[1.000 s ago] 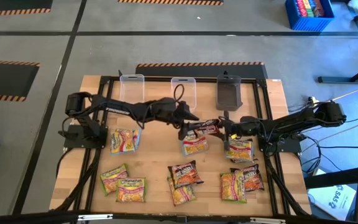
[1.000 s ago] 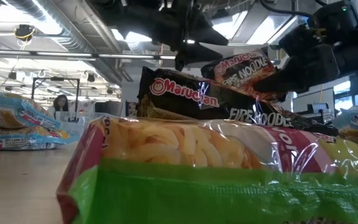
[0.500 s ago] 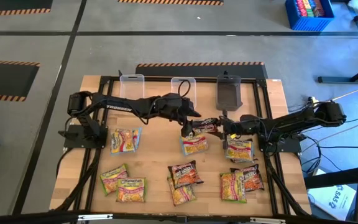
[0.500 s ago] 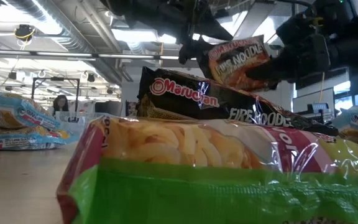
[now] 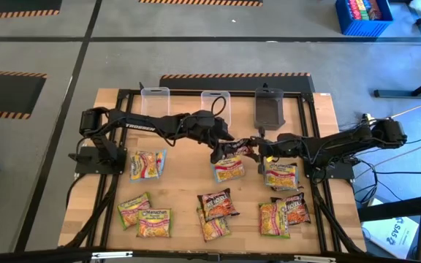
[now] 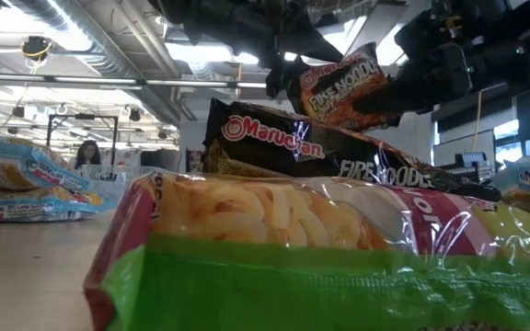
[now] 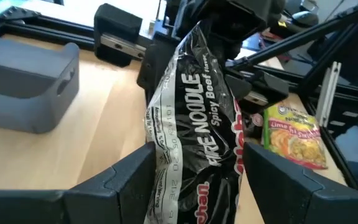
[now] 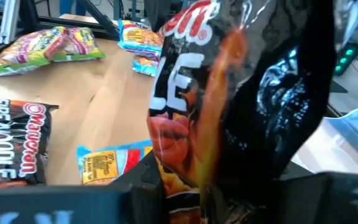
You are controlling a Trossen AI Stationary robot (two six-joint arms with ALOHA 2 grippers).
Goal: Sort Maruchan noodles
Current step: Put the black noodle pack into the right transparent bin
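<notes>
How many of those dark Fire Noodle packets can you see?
3. The held packet hangs in the right gripper above the table's middle; the centre packet lies near the front edge; the right packet lies near the front-right corner. Overlapping packets may hide more.

Pale wooden table (image 5: 185,183). Along its far edge: two clear tubs (image 5: 155,100) (image 5: 215,104) and a grey tub (image 5: 269,108). Nearer than the tubs, ramen packets (image 5: 154,223) scattered flat across the top.

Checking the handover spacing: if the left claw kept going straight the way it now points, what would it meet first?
Probably the right claw: the left claw points at it, with only the Fire Noodle packet they share between them. Depth is hard to judge.
</notes>
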